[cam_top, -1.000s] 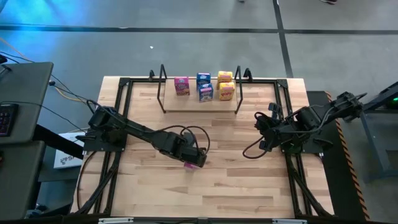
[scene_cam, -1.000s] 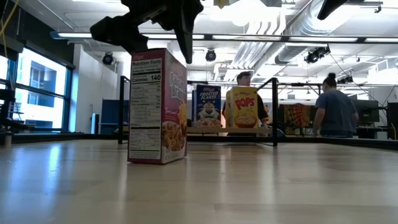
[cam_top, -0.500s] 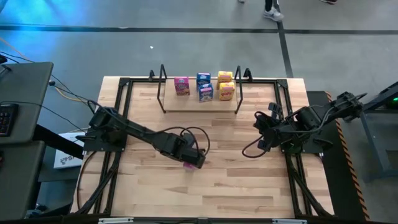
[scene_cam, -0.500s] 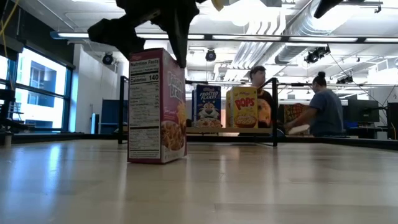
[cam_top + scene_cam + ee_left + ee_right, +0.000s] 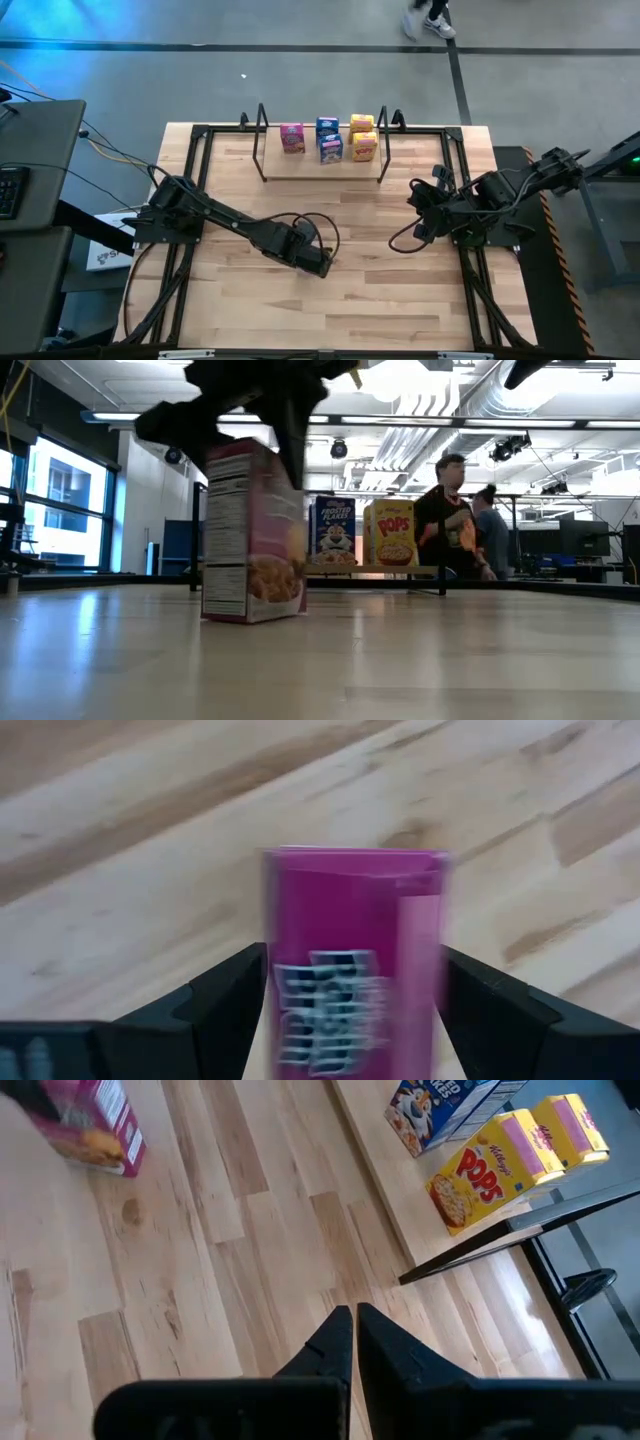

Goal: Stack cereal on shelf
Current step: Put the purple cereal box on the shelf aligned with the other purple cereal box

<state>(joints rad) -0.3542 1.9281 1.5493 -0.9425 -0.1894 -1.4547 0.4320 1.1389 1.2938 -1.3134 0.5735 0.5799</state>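
A pink cereal box (image 5: 252, 530) stands upright on the table's near middle. My left gripper (image 5: 318, 262) is right above it and hides it in the high view. In the left wrist view its two fingers flank the box's magenta top (image 5: 350, 890). The shelf (image 5: 320, 178) stands at the far edge and carries a pink box (image 5: 291, 137), two blue boxes (image 5: 329, 140) and two yellow boxes (image 5: 363, 138), all upright on its board. My right gripper (image 5: 352, 1330) is shut and touches nothing; it waits well above the table's right side (image 5: 415, 200). My left gripper comes from above, pointing down, and straddles the pink box near its top end (image 5: 300, 920), one finger (image 5: 230, 1005) on each of two opposite sides. The box is upright, with its bottom edge (image 5: 250, 618) on the table.
Black arm rail frames run along the table's left (image 5: 185, 200) and right (image 5: 460, 200) sides. Bare wood lies between the pink box and the shelf. A loose black cable (image 5: 405, 238) loops beside the right arm. People stand in the room beyond the table.
My left gripper has come down over the pink box, shifting a little toward the near edge, so the box no longer shows in the high view. The box has turned slightly about on the table while staying upright. People behind the table have walked along.
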